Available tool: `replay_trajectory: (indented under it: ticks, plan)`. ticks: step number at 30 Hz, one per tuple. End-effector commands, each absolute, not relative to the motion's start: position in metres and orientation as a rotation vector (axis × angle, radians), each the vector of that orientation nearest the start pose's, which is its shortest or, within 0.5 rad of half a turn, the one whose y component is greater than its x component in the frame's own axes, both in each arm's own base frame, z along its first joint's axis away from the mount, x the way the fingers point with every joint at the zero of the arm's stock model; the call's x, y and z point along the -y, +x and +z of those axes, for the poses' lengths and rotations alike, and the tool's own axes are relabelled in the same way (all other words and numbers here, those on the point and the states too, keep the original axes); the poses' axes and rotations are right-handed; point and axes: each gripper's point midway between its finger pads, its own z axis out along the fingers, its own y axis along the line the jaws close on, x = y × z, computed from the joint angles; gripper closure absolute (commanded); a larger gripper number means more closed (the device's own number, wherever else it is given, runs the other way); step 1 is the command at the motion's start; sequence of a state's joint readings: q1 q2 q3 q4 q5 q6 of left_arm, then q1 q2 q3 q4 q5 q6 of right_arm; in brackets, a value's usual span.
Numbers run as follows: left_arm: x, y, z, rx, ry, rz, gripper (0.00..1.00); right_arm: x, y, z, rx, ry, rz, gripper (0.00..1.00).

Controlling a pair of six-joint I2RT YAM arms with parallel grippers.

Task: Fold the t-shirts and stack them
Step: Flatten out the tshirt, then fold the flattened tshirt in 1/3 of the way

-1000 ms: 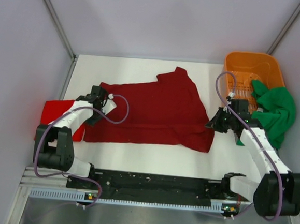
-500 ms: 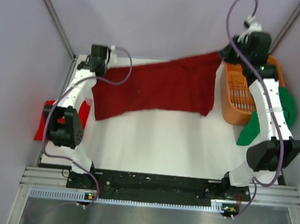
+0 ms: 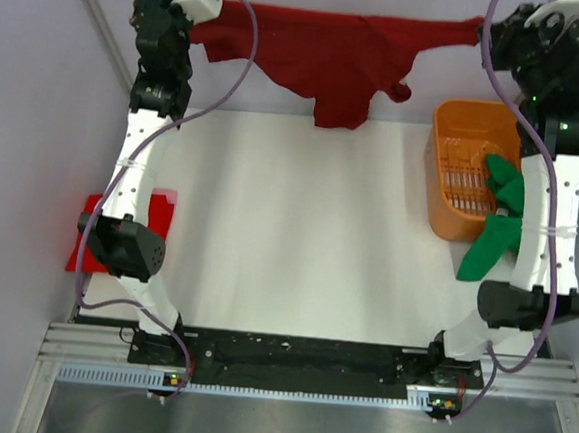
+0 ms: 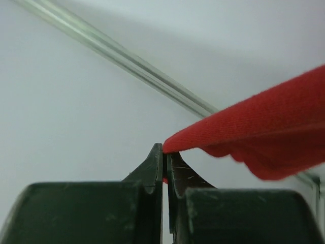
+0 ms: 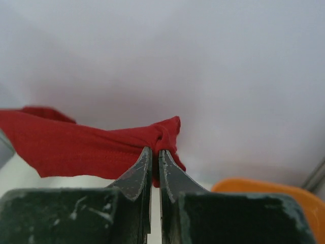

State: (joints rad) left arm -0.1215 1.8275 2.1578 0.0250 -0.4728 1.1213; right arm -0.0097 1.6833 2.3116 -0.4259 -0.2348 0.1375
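Note:
The dark maroon t-shirt (image 3: 332,54) hangs stretched in the air high above the far edge of the table, held at both ends. My left gripper (image 3: 189,28) is shut on its left corner (image 4: 244,127). My right gripper (image 3: 487,34) is shut on its right corner (image 5: 101,145). The shirt's middle sags down towards the table. The bright green t-shirt (image 3: 499,228) lies half in the basket and drapes over its near rim. The brighter red t-shirt (image 3: 93,231) lies at the table's left edge, partly behind my left arm.
The orange slotted basket (image 3: 456,139) stands at the right far side of the white table (image 3: 298,237). Grey walls close the cell on the left, back and right. Both arms stand tall and extended upward.
Both grippers have risen and moved back, lifting the maroon shirt off the table. It went from lying flat to hanging stretched in the air.

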Motion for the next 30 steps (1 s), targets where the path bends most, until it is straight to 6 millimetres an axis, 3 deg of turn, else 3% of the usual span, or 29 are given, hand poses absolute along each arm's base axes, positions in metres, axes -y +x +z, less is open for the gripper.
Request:
replay_trajectory:
  ticks: [1,2,6,7,8,10,12,15,17,20,23,26,30]
  plan:
    - [-0.066,0.503,0.504,-1.446,0.517,1.164,1.0,-0.025,0.407,0.54,-1.488,-0.154,0.147,1.0]
    - [-0.062,0.496,0.489,-1.49,0.565,1.122,1.0,-0.025,0.393,0.523,-1.526,-0.144,0.146,1.0]
    - [-0.043,0.458,0.384,-1.714,0.849,0.923,1.0,-0.041,0.34,0.449,-1.651,-0.136,0.193,1.0]
    - [-0.04,0.445,0.356,-1.771,0.916,0.881,1.0,-0.049,0.332,0.412,-1.727,-0.138,0.227,1.0]
    - [-0.038,0.433,0.322,-1.845,0.99,0.839,1.0,-0.054,0.318,0.403,-1.738,-0.13,0.252,1.0]
    - [-0.043,0.407,0.266,-1.997,1.068,0.794,1.0,-0.073,0.295,0.34,-1.888,-0.144,0.347,1.0]
    - [-0.052,0.374,0.205,-2.171,1.163,0.755,1.0,-0.086,0.268,0.296,-2.014,-0.108,0.449,1.0]
    - [-0.055,0.331,0.151,-2.316,1.239,0.689,1.0,-0.097,0.237,0.23,-2.233,0.012,0.564,1.0]
    - [-0.052,0.302,0.119,-2.389,1.305,0.607,1.0,-0.099,0.219,0.197,-2.366,0.083,0.597,1.0]
    - [-0.054,0.275,0.086,-2.462,1.332,0.567,1.0,-0.092,0.208,0.168,-2.466,0.164,0.555,1.0]
    - [-0.055,0.264,0.068,-2.502,1.306,0.556,1.0,-0.09,0.214,0.164,-2.449,0.164,0.535,1.0]
    - [-0.054,0.273,0.068,-2.489,1.227,0.569,1.0,-0.092,0.233,0.164,-2.404,0.133,0.538,1.0]
    - [-0.05,0.311,0.083,-2.44,1.088,0.589,1.0,-0.094,0.27,0.154,-2.392,0.091,0.503,1.0]
